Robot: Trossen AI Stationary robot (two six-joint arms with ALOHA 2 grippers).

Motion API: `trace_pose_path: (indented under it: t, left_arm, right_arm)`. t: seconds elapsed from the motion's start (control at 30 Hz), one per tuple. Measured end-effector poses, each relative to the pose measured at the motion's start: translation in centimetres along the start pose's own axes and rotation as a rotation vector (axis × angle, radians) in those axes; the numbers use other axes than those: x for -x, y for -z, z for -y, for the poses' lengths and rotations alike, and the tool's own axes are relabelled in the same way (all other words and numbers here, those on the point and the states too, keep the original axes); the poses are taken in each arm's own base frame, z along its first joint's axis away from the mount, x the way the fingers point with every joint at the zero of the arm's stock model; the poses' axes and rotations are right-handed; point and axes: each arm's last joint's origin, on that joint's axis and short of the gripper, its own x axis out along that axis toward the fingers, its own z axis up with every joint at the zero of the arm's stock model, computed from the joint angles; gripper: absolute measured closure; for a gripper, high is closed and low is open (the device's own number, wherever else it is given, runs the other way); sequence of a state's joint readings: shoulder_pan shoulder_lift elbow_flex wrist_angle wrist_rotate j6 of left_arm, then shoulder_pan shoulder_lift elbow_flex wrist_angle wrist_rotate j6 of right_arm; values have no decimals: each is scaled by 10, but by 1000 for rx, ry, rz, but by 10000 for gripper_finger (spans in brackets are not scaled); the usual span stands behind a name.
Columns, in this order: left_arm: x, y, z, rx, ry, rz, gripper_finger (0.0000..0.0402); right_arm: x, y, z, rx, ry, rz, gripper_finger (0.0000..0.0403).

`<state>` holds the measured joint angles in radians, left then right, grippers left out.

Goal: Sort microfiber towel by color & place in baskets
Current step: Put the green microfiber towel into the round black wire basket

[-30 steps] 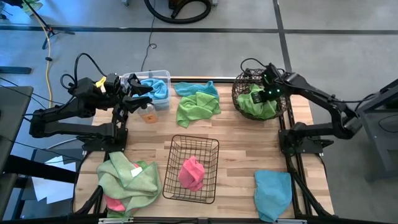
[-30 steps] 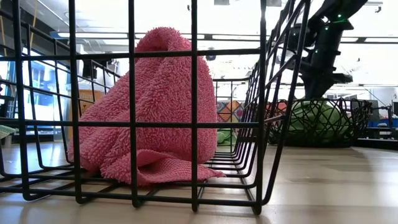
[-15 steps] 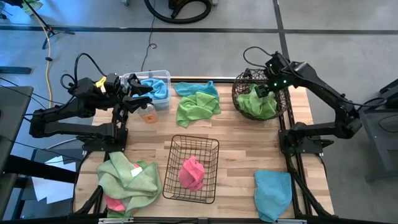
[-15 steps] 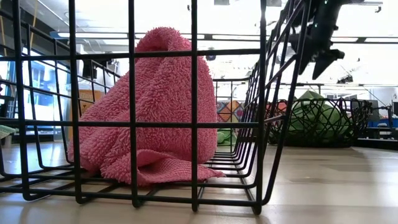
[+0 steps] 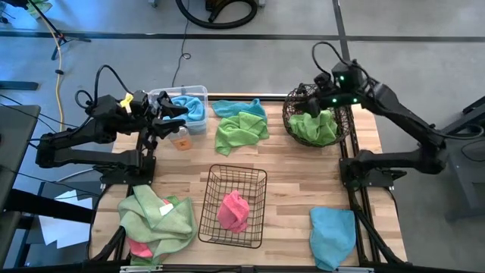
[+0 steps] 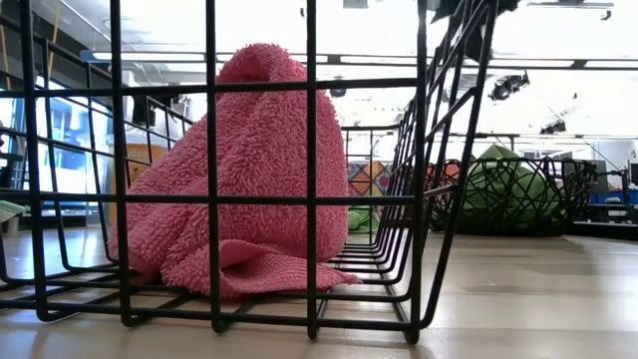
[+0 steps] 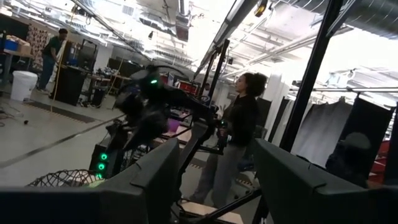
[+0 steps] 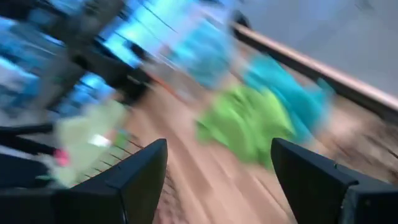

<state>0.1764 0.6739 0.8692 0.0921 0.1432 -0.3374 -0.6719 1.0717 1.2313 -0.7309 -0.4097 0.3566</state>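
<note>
A pink towel [image 5: 233, 211] lies in the black wire basket [image 5: 214, 227] at the table's middle. One light blue towel [image 5: 189, 106] fills the clear bin [image 5: 198, 89] at the far left. A green towel [image 5: 314, 127] lies in the round woven basket [image 5: 289, 114] at the far right. Loose towels lie on the table: blue [image 5: 236, 108] and green [image 5: 242, 130] at the far middle, a green and pink heap [image 5: 155, 220] near left, and blue [image 5: 332, 235] near right. My right gripper [image 5: 309, 95] hovers open above the round basket. My left gripper [image 5: 174, 115] is open beside the bin.
A small orange object [image 5: 182, 142] lies on the wood in front of the clear bin. Both arm bases [image 5: 364, 171] stand at the table's side edges. In the left wrist view a person [image 7: 239, 143] stands in the room beyond the table.
My right gripper has risen up out of the round basket, swung toward the table's left and tipped from steeply downward toward level. The green towel has stayed lying in the basket, its top now standing a little higher.
</note>
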Motion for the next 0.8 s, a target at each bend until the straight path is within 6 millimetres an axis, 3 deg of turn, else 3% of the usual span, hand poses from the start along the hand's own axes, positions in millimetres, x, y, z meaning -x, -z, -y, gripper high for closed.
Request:
trace_pose_path:
  t: [0.3, 0.6, 0.8]
  left_arm:
    - [0, 0, 0, 0, 0, 0, 206]
    - [0, 0, 0, -1, 0, -1, 206]
    - [0, 6, -2, -77, -18, -67, 206]
  right_arm:
    - [-20, 6, -62, 199, -330, 275, 119]
    - [-39, 22, -104, 527, -333, 419, 119]
    - [-48, 27, -115, 539, -325, 436, 119]
